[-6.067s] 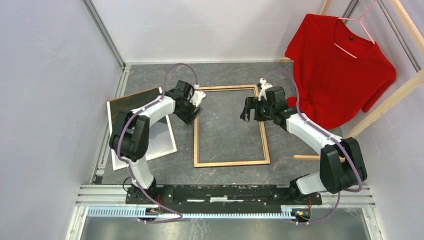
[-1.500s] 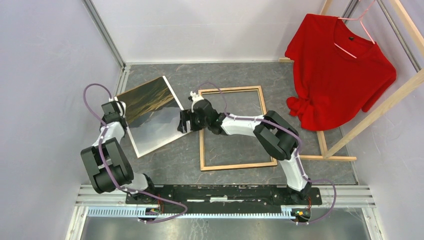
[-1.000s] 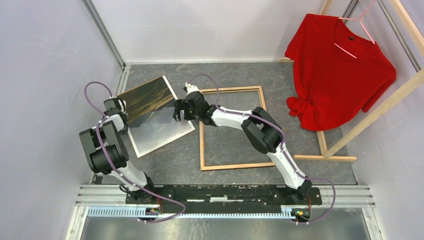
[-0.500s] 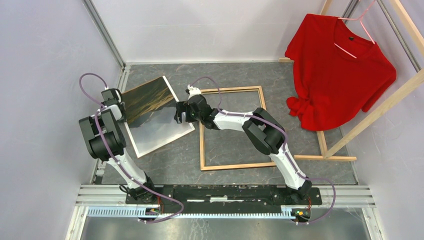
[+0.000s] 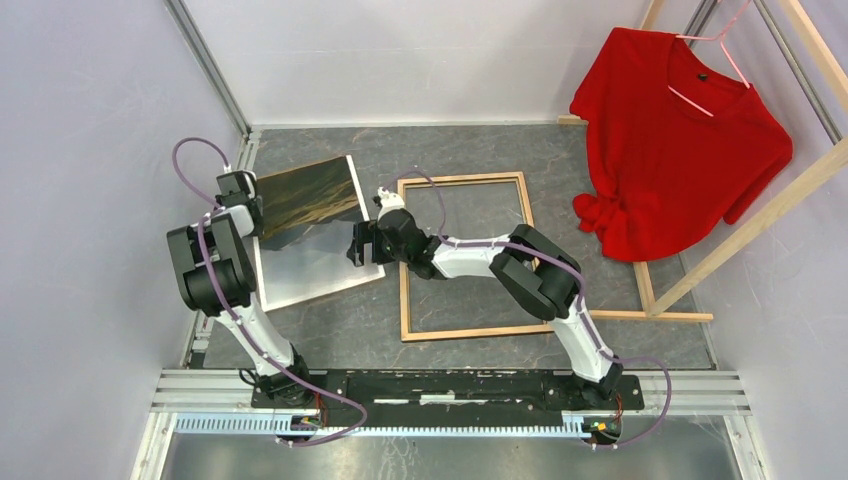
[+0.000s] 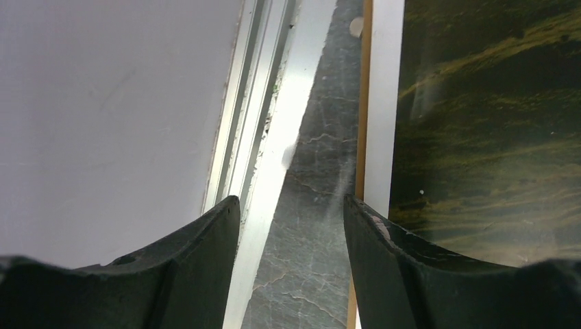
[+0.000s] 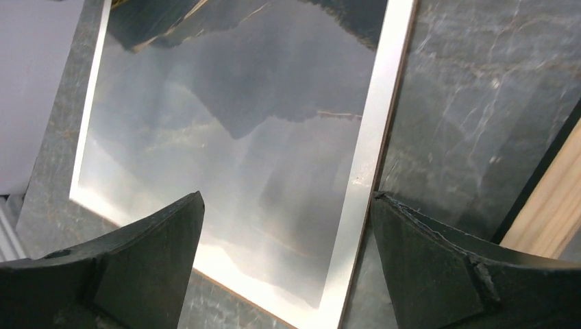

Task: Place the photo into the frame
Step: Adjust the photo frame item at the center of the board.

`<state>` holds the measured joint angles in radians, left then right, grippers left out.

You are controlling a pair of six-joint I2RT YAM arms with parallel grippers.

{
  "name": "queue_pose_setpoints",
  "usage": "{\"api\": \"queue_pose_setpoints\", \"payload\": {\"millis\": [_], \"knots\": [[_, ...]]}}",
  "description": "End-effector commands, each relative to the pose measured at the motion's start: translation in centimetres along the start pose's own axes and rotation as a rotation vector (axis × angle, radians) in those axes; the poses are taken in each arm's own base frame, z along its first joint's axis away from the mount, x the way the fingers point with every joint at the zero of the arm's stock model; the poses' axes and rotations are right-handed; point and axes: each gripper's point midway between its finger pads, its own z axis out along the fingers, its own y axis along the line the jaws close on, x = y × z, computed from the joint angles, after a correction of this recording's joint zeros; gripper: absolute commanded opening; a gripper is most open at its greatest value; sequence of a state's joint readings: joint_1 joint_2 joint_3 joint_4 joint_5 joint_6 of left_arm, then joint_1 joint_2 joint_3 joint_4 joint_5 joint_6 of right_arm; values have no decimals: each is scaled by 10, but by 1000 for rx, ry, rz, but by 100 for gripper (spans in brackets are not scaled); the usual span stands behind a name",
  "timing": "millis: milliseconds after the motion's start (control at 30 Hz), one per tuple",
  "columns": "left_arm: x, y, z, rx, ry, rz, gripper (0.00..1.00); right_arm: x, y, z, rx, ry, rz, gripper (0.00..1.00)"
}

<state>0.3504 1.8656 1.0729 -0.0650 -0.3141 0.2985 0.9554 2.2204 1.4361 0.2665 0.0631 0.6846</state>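
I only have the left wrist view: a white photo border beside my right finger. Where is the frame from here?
Observer: The frame lies flat to the right of the photo, wood side up.
Operator: Is the right tool on the photo?
Observer: The right tool is over the photo's right edge, jaws open astride the white border, gripping nothing.
Operator: Does the photo overlap the frame?
Observer: No. A strip of table shows between the photo and the frame's left rail.
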Motion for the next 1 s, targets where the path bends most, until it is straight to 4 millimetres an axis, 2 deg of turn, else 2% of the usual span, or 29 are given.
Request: {"api": "queue_pose_setpoints", "payload": {"millis": [0, 133, 233, 433, 533, 633, 700, 833, 967], "knots": [[43, -71, -6, 232, 107, 95, 65, 124, -15, -23, 40, 325, 50, 98], [51, -76, -12, 253, 118, 118, 65, 135, -9, -34, 18, 347, 62, 98], [57, -75, -17, 257, 117, 143, 65, 134, -5, -42, -4, 352, 77, 98], [55, -70, -26, 259, 97, 184, 65, 132, 21, -69, -95, 373, 107, 96], [54, -69, -29, 267, 95, 197, 65, 140, 32, -86, -139, 416, 120, 96], [57, -68, -28, 264, 100, 213, 64, 149, 26, -97, -110, 469, 116, 96], [57, -64, -27, 239, 98, 218, 63, 142, 11, -96, -31, 474, 78, 98], [49, -53, -29, 221, 79, 213, 63, 104, -25, -90, 131, 397, 54, 98], [30, -37, -34, 212, 63, 193, 64, 63, -39, -72, 189, 285, 71, 98]]}}
